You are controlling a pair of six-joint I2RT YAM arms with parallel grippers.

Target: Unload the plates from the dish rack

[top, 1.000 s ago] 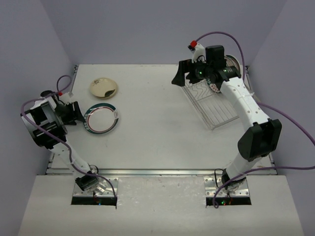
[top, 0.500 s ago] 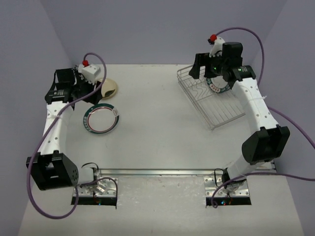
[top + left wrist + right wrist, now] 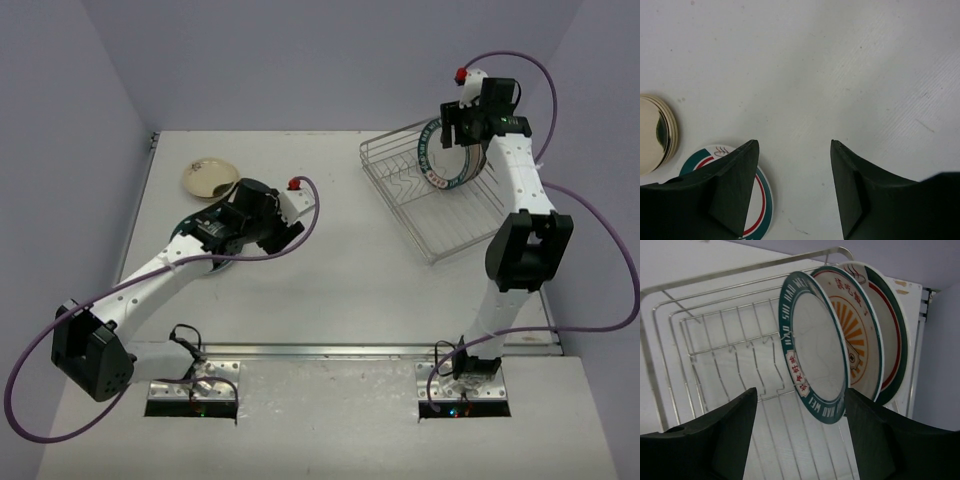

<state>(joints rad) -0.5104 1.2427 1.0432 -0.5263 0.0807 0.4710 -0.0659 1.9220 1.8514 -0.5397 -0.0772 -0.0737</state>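
Observation:
The wire dish rack [image 3: 445,220] stands at the back right, and it also shows in the right wrist view [image 3: 715,340]. Three plates stand on edge at its far end: a green-rimmed plate [image 3: 815,355] in front, an orange sunburst plate [image 3: 857,335] behind it, and a red-and-green-rimmed plate [image 3: 892,330] last. My right gripper [image 3: 455,128] [image 3: 800,390] is open and empty, just above and in front of them. My left gripper [image 3: 283,232] [image 3: 795,142] is open and empty over bare table. A green-rimmed plate [image 3: 183,230] [image 3: 766,205] lies partly under it, and a stack of tan plates [image 3: 208,178] [image 3: 655,132] lies beyond.
The white table [image 3: 330,280] is walled by lilac panels at the back and sides. The rack sits near the right edge. My left forearm [image 3: 150,280] crosses the left part of the table.
My left arm has swung from the back left corner toward the table's middle, over the green-rimmed plate. My right gripper has come down and moved right to the rack's far end.

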